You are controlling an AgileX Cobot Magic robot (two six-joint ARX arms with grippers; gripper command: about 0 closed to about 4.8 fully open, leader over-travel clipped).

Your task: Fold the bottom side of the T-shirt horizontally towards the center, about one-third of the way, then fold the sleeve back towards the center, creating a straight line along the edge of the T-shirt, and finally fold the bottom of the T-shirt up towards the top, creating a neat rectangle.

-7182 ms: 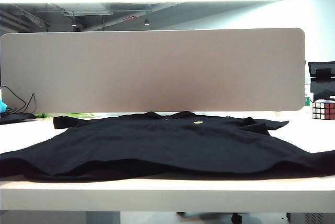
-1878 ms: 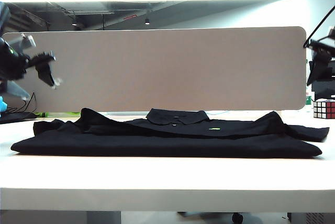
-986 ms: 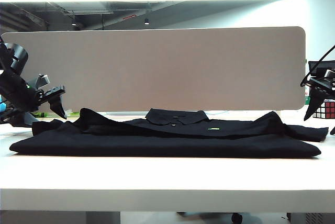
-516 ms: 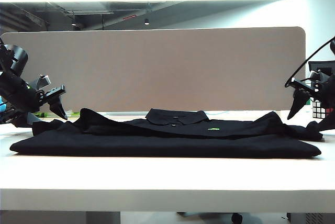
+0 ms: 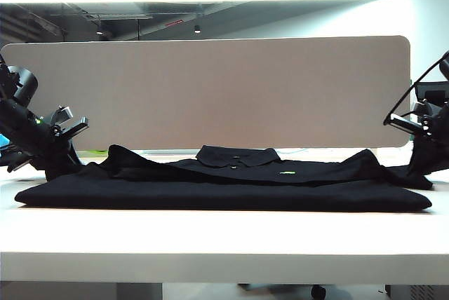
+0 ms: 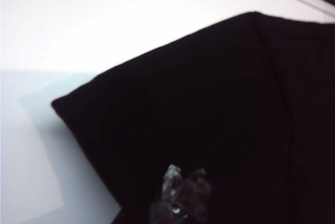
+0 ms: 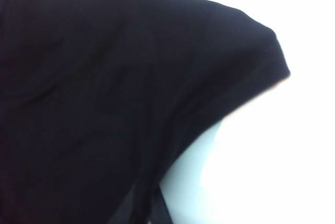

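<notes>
Gripping T-shirt (image 5: 224,181) sleeves: left gripper (image 5: 62,167), right gripper (image 5: 419,169).

T-shirt (image 5: 224,181): black throughout, w/ tiny yellow-green chest mark (image 5: 285,172). Tabletop (image 5: 224,237): white. Rear partition (image 5: 210,93): plain beige-grey. Left gripper (image 5: 57,163) & right gripper (image 5: 424,163): black, shut on the sleeve ends. Cyan item (image 5: 3,141) at far left edge.

T-shirt (image 5: 224,186): black, collared, lying flat on the white table (image 5: 224,237), folded into a long low band. Collar (image 5: 237,155) sitting at rear centre, small yellow-green chest mark (image 5: 285,172) just beside it. Both sleeve ends are resting at the band's outer ends; left claw (image 5: 62,165) and right claw (image 5: 421,167) are pinching them.
</notes>
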